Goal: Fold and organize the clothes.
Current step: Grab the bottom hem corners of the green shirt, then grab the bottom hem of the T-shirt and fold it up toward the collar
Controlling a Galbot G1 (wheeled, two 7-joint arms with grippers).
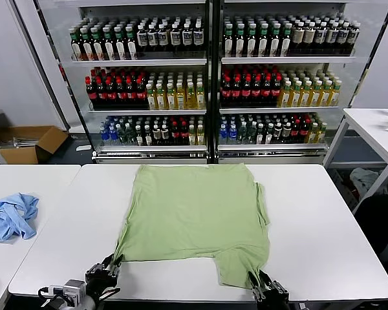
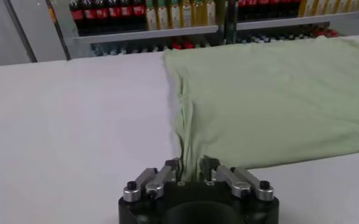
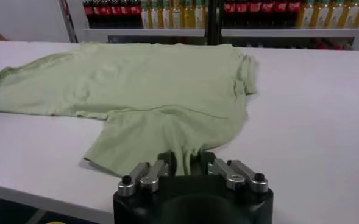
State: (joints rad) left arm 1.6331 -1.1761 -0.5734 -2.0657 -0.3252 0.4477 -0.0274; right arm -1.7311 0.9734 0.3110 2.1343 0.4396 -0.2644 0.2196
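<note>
On the white desk (image 1: pixel 323 232) lies the green shirt (image 1: pixel 194 213), spread flat with its back up, so no picture shows on it. Its near edge sits close to the robot, and both claws are down there. The left claw (image 1: pixel 107 270) is still closing on the shirt's near left corner, and its wrist view shows the cloth bunched up between the fingers (image 2: pixel 174 164). The right claw (image 1: pixel 264 284) is still closing on the near right part, where one sleeve hangs toward the desk's edge; the cloth goes up into its fingers (image 3: pixel 167 161) too. A small blue cloth (image 1: pixel 11 216) lies well apart on another desk to the left. I think the grab step is nearly done and pulling the shirt toward the robot comes next. Both claws would need to pull together and bring the near edge toward the robot, keeping level so the shirt does not twist or slip out.
</note>
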